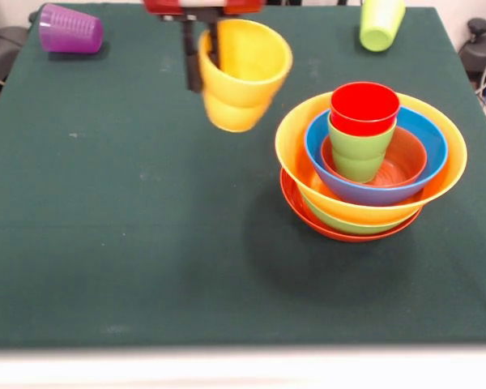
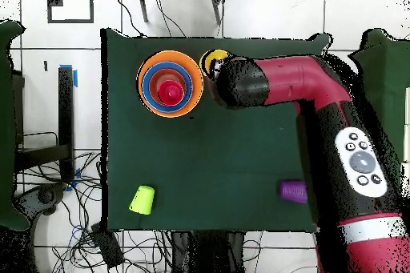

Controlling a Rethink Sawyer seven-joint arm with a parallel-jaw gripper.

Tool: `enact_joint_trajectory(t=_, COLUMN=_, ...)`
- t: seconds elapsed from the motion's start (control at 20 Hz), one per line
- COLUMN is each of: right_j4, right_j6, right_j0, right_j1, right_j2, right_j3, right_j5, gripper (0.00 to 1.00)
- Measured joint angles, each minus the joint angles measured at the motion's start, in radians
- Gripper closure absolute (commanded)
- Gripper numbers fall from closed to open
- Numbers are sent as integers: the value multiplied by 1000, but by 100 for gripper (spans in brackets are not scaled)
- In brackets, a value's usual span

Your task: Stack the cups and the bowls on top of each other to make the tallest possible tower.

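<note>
Gripping the yellow cup (image 1: 241, 74) by its rim, the hand (image 1: 202, 47) hangs beside the tower (image 1: 371, 162).

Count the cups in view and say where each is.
5: yellow cup held by the claw; red cup nested in a green cup on the tower; purple cup and another green cup lying at the table's far edge.

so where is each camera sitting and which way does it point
Front view: across the table from the robot, looking back and down at the green table; only the gripper shows, holding the yellow cup up off the table.
Overhead view: above the table, straight down, robot's base at the bottom; the red and black arm covers most of the yellow cup.
Shared: the tower, the purple cup, a light green cup.
</note>
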Motion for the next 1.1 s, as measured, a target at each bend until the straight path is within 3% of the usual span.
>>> enact_joint_trajectory(t=0.25, right_j4=26, right_j6=6, right_j0=96, right_j1=25, right_j2=-31, right_j3=-73, right_j5=0, gripper=100)
enact_joint_trajectory(t=0.55, right_j4=72, right_j6=6, right_j0=157, right_j1=48, right_j2=-59, right_j3=-121, right_j5=0, gripper=100)
enact_joint_trajectory(t=1.1, right_j4=173, right_j6=6, right_j0=151, right_j1=47, right_j2=-92, right_j3=-120, right_j5=9, gripper=100)
